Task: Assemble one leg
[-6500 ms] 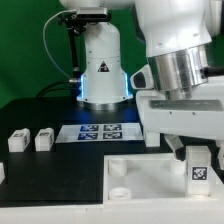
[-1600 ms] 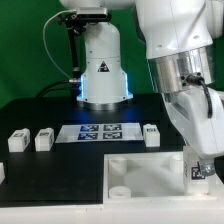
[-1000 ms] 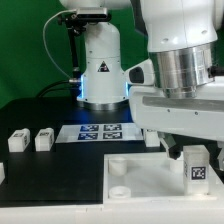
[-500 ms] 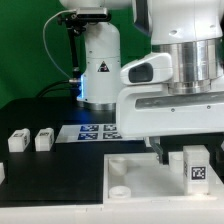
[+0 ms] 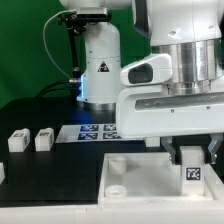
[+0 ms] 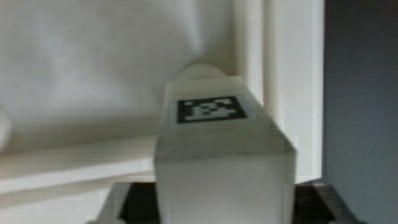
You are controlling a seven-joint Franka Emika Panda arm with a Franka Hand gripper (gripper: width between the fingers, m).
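My gripper [image 5: 189, 160] is shut on a leg [image 5: 190, 172], a small white block with a black-and-white tag on its face. I hold it upright over the exterior view's right part of the large white plate [image 5: 135, 178]. In the wrist view the leg [image 6: 221, 140] fills the middle, its tag facing the camera, and the plate [image 6: 89, 90] lies behind it. A round corner socket [image 5: 118, 169] shows at the plate's left. Whether the leg touches the plate I cannot tell.
Two more white legs [image 5: 17, 141] [image 5: 43, 140] lie on the black table at the exterior view's left. The marker board [image 5: 95, 131] lies in the middle, partly behind my hand. The arm's base [image 5: 100, 70] rises at the back.
My hand has swung from tilted to upright and closed on the leg. It now partly hides the leg by the marker board's right end.
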